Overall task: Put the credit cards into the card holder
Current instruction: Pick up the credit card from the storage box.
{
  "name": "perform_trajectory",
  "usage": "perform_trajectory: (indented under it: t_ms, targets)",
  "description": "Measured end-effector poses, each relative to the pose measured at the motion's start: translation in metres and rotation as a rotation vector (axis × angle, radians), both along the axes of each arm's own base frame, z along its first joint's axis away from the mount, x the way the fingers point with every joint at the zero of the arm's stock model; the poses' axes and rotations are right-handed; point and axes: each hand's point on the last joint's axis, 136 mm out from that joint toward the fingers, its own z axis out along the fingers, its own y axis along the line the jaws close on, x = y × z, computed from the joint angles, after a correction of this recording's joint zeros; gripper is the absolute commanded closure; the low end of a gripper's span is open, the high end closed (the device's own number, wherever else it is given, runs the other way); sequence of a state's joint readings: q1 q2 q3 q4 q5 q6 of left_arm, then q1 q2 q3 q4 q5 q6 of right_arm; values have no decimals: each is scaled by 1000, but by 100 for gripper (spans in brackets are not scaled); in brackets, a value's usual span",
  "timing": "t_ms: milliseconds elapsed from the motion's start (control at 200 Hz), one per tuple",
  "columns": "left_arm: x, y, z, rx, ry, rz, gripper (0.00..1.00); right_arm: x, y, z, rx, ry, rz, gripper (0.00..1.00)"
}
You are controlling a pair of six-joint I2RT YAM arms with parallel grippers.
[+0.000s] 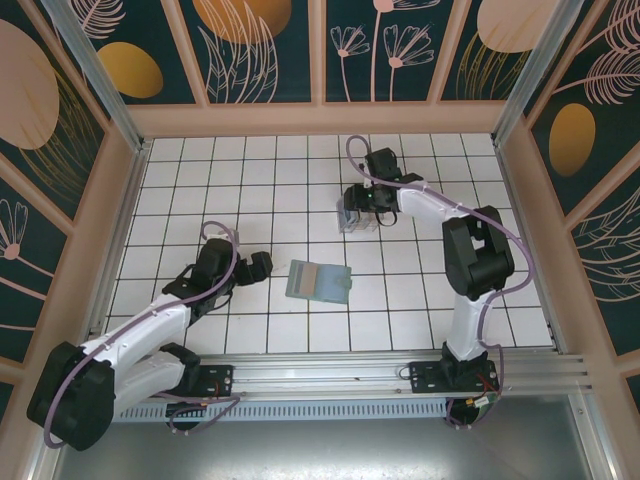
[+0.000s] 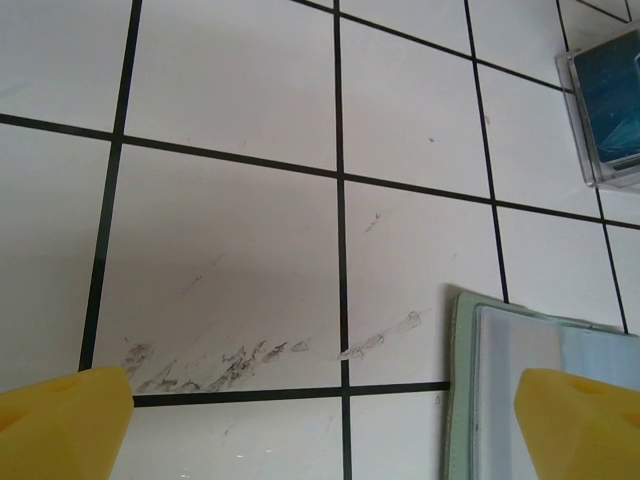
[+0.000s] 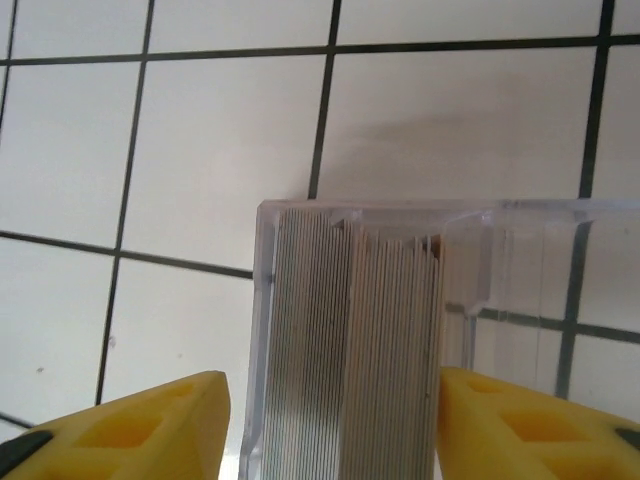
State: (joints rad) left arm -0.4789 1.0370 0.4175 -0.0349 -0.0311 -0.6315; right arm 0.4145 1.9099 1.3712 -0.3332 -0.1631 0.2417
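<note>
While your right claw hangs over the clear box, far and right of the table's middle, you are at the pick step: getting a card out of the stack. The credit cards stand on edge, packed tight against the box's left wall. Your yellow fingers sit one on each side of the stack, spread to about its width. Whether they are pinching it or only close around it, you cannot tell from the wrist view.

Your left claw is wide open and holds nothing, low over bare tiles just left of the wallet. The wallet lies flat mid-table, near and left of the box and apart from it. Whether it has a card in it is not clear.

Next move, as a judgement:
- Separate one card, or a thin few, from that tight pack.
- Lift straight up to clear the box wall.
- Carry the card near and left to the wallet.

Expect the box to drag or tip if the grip catches its wall. The left claw looks placed to steady the wallet for the slide-in.
</note>
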Motion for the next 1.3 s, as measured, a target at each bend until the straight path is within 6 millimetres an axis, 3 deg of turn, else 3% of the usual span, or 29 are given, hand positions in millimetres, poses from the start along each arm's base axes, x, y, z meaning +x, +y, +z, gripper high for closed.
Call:
perform_trajectory:
  t_ms: [255,495,641,876,1071,1301]
  targets:
    - [-3,-1,-5,-8,10,-11,3,-7,11,29,83,-34,49,61]
    - [-7,-1,-10,-11,19,-18,3,-11,12,23,90,-19,55,69]
    - [-8,-2,-12,-15,25,-19,3,-12,10,20,87,-14,52,86]
    - [-10,-1,-16,-17,32,-17,3,-14,6,11,71,-12,42,99]
    - [-11,-3,-16,-32,39,-23,4,-21,-2,21,59,-45,25,100]
    - [-19,-16,-17,-102,63,-77,8,-38,-19,58,60,-141,-5,100]
